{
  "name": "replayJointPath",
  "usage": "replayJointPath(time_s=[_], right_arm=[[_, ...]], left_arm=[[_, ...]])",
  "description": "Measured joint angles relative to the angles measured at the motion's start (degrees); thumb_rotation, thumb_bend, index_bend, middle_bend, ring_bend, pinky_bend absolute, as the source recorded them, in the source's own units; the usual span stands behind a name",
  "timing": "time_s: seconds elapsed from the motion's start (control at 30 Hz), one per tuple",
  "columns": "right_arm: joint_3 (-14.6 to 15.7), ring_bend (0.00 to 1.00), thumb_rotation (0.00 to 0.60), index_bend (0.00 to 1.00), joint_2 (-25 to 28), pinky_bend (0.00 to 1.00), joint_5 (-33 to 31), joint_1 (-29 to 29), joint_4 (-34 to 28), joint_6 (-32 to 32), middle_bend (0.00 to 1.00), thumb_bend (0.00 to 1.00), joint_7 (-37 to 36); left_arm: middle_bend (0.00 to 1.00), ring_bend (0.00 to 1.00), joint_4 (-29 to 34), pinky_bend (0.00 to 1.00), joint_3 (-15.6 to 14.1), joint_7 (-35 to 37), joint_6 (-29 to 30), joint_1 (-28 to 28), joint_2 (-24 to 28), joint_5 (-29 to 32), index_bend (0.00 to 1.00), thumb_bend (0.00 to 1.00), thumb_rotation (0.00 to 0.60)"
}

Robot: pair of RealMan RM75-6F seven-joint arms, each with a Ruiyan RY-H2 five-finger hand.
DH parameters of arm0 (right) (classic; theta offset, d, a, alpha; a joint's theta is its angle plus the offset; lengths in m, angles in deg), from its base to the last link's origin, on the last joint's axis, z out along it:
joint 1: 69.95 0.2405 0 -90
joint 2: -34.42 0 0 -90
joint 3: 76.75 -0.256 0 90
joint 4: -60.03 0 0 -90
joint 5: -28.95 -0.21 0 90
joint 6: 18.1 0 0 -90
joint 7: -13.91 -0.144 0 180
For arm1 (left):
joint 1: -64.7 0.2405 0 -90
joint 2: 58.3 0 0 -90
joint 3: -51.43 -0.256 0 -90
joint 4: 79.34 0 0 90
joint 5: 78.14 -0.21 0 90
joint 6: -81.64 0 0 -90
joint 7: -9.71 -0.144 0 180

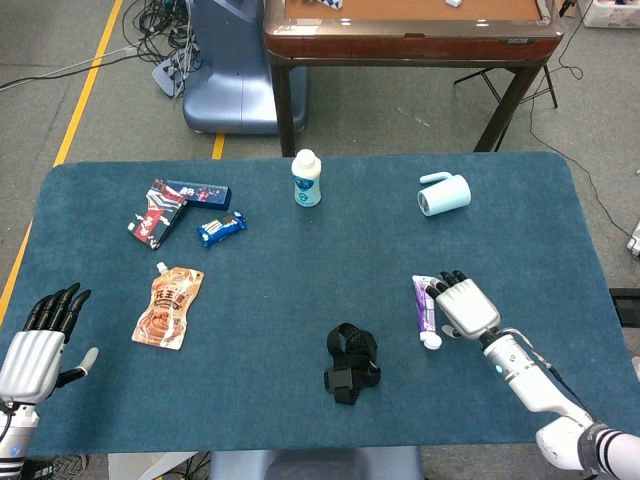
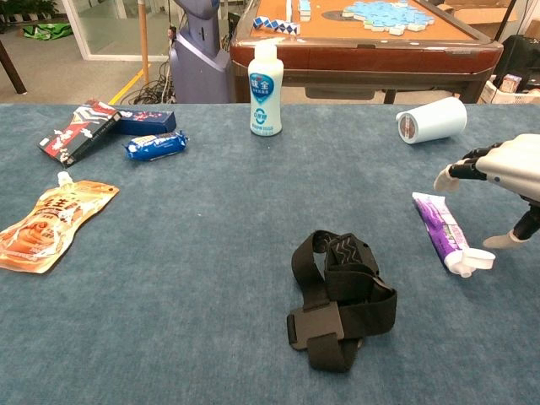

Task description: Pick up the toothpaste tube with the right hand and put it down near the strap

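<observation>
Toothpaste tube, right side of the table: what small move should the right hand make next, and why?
Probably lower the right hand onto the toothpaste tube and close the fingers around it. The hand hovers open just above and beside the tube, which lies flat on the table, unheld, cap toward the robot. The strap lies apart from the tube, toward the table's middle, so the grasp comes first.

The blue-carpeted worktop (image 1: 300,260) carries a black strap (image 1: 352,363); a toothpaste tube (image 1: 426,310) lies just right of it, a bottle (image 1: 307,179) and mug (image 1: 443,194) beyond it, snack packets (image 1: 172,305) to its left.
</observation>
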Motion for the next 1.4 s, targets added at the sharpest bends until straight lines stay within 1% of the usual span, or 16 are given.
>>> replayJointPath(time_s=[0.43,0.7,0.9,1.1,1.27,1.4], right_arm=[[-0.1,0.2,0.6,0.25,-4.1,0.25,0.0,1.9,1.8,-2.0,0.29,0.0,2.7],[-2.3,0.2,0.6,0.25,-7.4,0.25,-1.7,3.9,2.6,-3.3,0.29,0.0,3.7],[-4.5,0.2,0.6,0.25,-9.7,0.25,-4.6,5.7,3.6,-5.4,0.3,0.05,4.3],[-6.4,0.2,0.6,0.25,-11.0,0.25,-7.5,7.1,4.8,-6.7,0.33,0.12,4.7],[-7.2,0.2,0.6,0.25,-11.0,0.25,-9.8,7.4,5.4,-7.6,0.35,0.15,4.5],[-6.6,0.22,0.6,0.28,-10.0,0.25,-10.5,7.3,4.7,-8.4,0.37,0.17,3.7]], left_arm=[[0.0,0.0,-0.5,0.04,0.2,0.6,0.2,0.3,0.1,0.4,0.0,0.29,0.6],[0.0,0.0,-0.8,0.04,0.1,0.8,0.5,0.6,0.1,0.4,0.0,0.29,0.6],[0.0,0.0,-0.9,0.04,0.2,1.1,0.7,0.9,0.3,0.6,0.0,0.29,0.6],[0.0,0.0,-1.1,0.04,0.2,1.4,0.7,1.0,0.4,0.7,0.0,0.29,0.6],[0.0,0.0,-1.3,0.04,0.2,1.5,0.4,0.9,0.2,0.7,0.0,0.29,0.6],[0.0,0.0,-1.4,0.04,0.3,1.6,0.3,0.9,0.1,0.7,0.0,0.29,0.6]])
